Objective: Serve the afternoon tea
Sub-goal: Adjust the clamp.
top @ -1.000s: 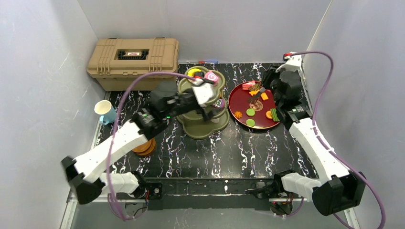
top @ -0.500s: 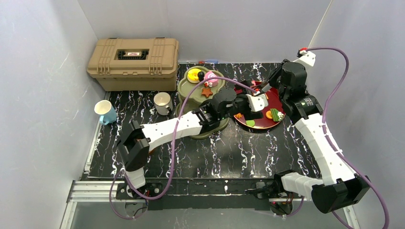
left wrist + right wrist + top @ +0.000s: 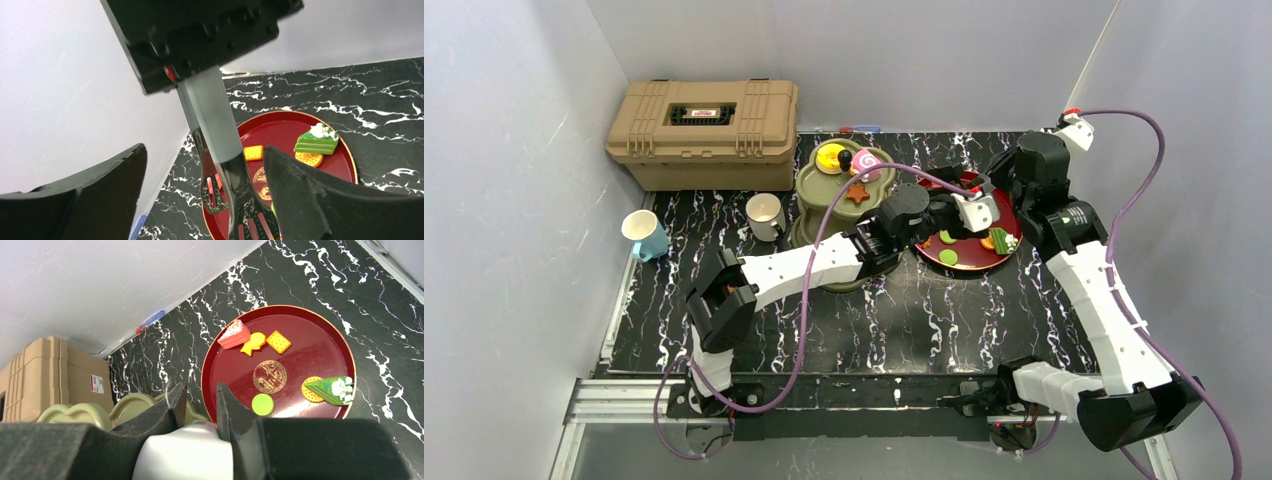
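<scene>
Since a second ago the left arm has left the white mug (image 3: 766, 215) standing upright on the black marble tabletop (image 3: 904, 320), just left of the olive-green three-tier stand (image 3: 824, 205). It has swung across the front of the stand towards the dark-red plate (image 3: 969, 258) at centre right of the overhead view. The right arm has shifted a little to the right.

The left gripper (image 3: 205, 152) hovers over the plate with its fingers (image 3: 100, 180) spread wide and nothing clamped between them. In its wrist view the slotted black ends of a pair of tongs (image 3: 220, 135) hang between the two fingers; whether they touch the tongs cannot be told. The right gripper (image 3: 201, 390) hangs above the plate, closed on the tongs' grey handle.

On the plate lie toy pastries. A pink cake slice (image 3: 234, 335), an orange fish shape (image 3: 252, 342) and a square cracker (image 3: 278, 341) sit close together at its upper part in the right wrist view. A green disc (image 3: 262, 404) is at the bottom. At the lower right, a green cake slice (image 3: 330, 389) rests partly on a round biscuit (image 3: 312, 388).

The stand's top tier carries a yellow piece (image 3: 829, 157) and a pink swirl (image 3: 867, 162) either side of the black knob (image 3: 845, 158), with an orange star (image 3: 857, 193) on the same tier. The white-and-blue cup (image 3: 644, 235) stands at the left edge, well apart from the mug. The tan toolbox (image 3: 704, 120) sits at upper left.
</scene>
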Controlling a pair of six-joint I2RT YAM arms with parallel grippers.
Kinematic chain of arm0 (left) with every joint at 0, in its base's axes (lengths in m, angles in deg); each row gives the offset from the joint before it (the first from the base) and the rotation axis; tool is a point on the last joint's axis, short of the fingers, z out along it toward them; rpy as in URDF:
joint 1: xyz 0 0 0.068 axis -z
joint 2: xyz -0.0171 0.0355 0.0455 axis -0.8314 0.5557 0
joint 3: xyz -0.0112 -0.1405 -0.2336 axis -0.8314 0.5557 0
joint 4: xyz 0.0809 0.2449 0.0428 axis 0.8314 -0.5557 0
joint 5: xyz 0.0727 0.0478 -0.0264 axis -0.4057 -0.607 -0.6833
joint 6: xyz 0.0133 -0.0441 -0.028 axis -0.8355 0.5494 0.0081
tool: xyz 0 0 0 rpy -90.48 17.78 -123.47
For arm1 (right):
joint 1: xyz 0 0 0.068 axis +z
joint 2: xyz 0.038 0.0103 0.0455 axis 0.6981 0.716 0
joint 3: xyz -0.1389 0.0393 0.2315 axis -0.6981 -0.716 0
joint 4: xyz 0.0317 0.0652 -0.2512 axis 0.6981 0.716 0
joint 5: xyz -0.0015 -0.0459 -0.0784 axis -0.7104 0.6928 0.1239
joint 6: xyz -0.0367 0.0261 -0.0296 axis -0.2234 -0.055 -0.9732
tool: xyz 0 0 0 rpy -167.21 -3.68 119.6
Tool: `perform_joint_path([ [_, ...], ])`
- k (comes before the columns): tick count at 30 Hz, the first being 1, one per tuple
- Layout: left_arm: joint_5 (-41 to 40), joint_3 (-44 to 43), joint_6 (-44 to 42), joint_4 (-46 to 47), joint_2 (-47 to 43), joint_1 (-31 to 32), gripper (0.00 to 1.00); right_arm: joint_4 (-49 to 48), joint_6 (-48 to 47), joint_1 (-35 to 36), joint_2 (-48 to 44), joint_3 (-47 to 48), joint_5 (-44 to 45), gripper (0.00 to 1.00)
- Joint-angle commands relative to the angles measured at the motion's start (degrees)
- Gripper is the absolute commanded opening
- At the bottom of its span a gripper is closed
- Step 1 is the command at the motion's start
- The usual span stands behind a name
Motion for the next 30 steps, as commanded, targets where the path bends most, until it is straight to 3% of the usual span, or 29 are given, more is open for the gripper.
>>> perform_joint_path([
  [1, -1.6, -0.2, -0.3, 1.5, -0.4, 0.3, 0.77, -0.5, 2.0, 0.2, -2.5, 3.5, 1.0, 0.17],
  [4, -1.2, 0.6, -0.3, 1.0, -0.5, 0.4, 0.57, -0.5, 2.4, 0.2, -2.5, 3.5, 0.5, 0.19],
  [7, -3.4, 0.0, -1.0, 1.0, 0.5, 0.4, 0.28, -0.4, 2.7, 0.2, -2.5, 3.8, -0.4, 0.20],
  [11, -4.4, -0.8, -0.5, 0.9, 1.0, 0.4, 0.15, -0.5, 2.4, 0.2, -3.2, 3.9, -0.9, 0.24],
  [16, -5.2, -1.3, 3.3, 0.8, -0.6, 0.2, 0.00, -2.8, -2.7, 0.2, -4.9, 3.4, -5.4, 0.46],
  [22, 1.2, 2.2, 16.5, -4.4, -9.0, -2.2, 0.00, -2.4, -14.1, 0.1, -8.4, 5.1, -16.5, 0.78],
  [26, 10.3, 4.9, 27.2, -10.1, -16.1, -5.5, 0.00, 1.2, -20.4, 0.1, -9.3, 7.0, -27.2, 0.91],
  [30, 18.5, 4.9, 36.3, -14.9, -21.7, -10.0, 0.00, 3.3, -24.4, 0.1, -10.6, 8.3, -37.4, 0.98],
])
